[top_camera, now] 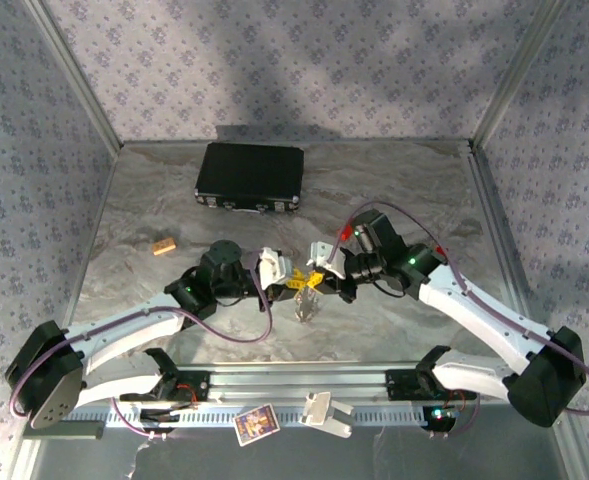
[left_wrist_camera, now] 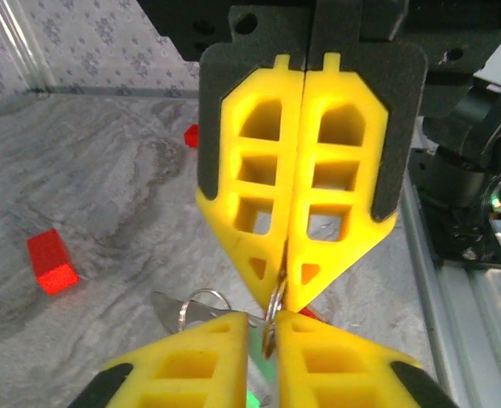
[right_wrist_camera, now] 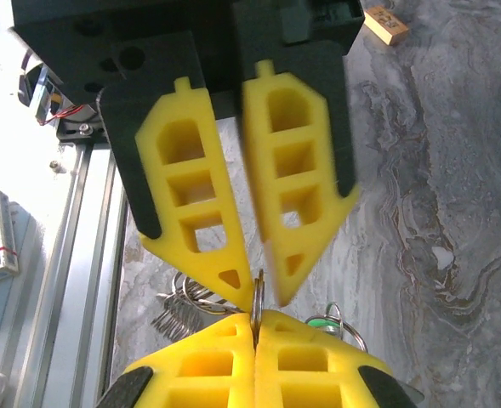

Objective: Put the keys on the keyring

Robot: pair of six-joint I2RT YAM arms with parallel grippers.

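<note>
Step, as I read it: threading, done in mid-air, both tools nose to nose over the middle of the tabletop (top_camera: 424, 190).

Right tool (left_wrist_camera: 282, 299): clenched, pads flat together, pinching a thin metal ring (left_wrist_camera: 270, 338) edge-on at the very tips. Can't tell if that ring belongs to a key or is part of the keyring.

Left tool (right_wrist_camera: 258, 287): parted a crack. The same ring's wire runs thru the gap, close to one pad, and it doesn't look clamped from either wrist view. One finger is blurred in the right wrist view, so the grip is unsure.

Where the stuff is:
- Keys (right_wrist_camera: 321, 324): the green head w/ a small ring sits just beside the right tool's tips, hanging below the pinch.
- Keyring (right_wrist_camera: 186, 293): a bunch of silvery loops on the other side of the tips, also hanging. In the top view it all reads as one dangling cluster just under the tools, clear of the tabletop.
- Whether any key is on the keyring yet: can't tell.

Next move, my guess:
- Left tool needs a firm pinch on the ring wire, right next to the right tool's pinch.
- Then the right tool opens and lets go, w/ the left tool holding the cluster.
- Risk: the wire slips out of the tips and the whole cluster drops.
</note>
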